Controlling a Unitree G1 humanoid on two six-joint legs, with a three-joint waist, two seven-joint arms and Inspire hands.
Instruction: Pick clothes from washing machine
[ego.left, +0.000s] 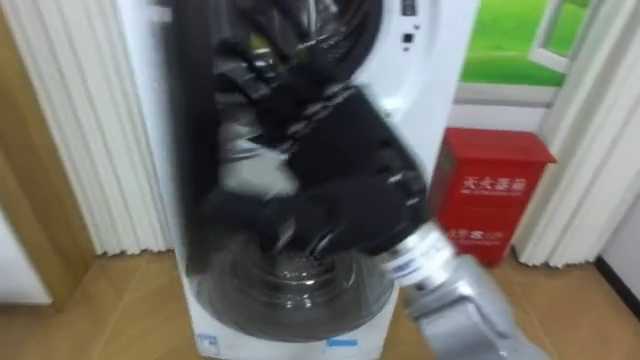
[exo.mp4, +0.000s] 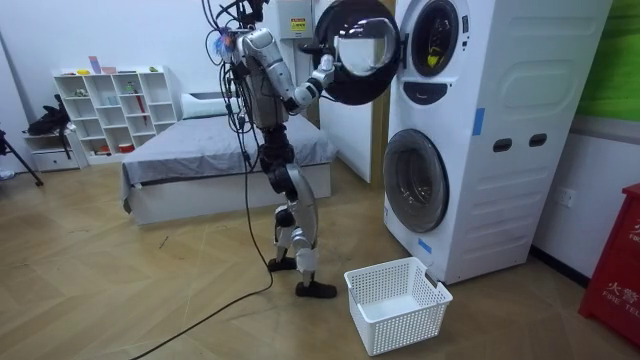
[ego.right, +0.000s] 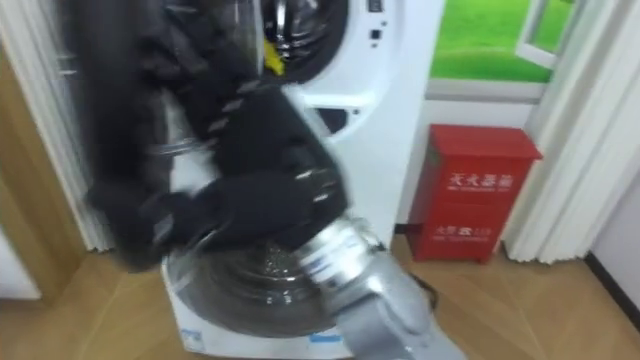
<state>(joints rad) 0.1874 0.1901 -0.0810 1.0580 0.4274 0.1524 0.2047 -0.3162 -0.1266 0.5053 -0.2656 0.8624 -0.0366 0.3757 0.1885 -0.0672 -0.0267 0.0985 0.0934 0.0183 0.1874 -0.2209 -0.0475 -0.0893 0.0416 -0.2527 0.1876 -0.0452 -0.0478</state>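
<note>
Left eye view: right robot hand (ego.left: 345, 215) at the open round dark-rimmed washer door (ego.left: 190, 130) — finger state cannot be told. Room view: yellow-green clothes (exo.mp4: 432, 52) inside upper white washing machine (exo.mp4: 470, 40) — 3 o'clock from door.

The right arm is raised forward and bent at the elbow, its silver forearm reaching in from the lower right; the black right hand (ego.left: 350, 210) is held out before the chest, and the body is seen standing upright
</note>
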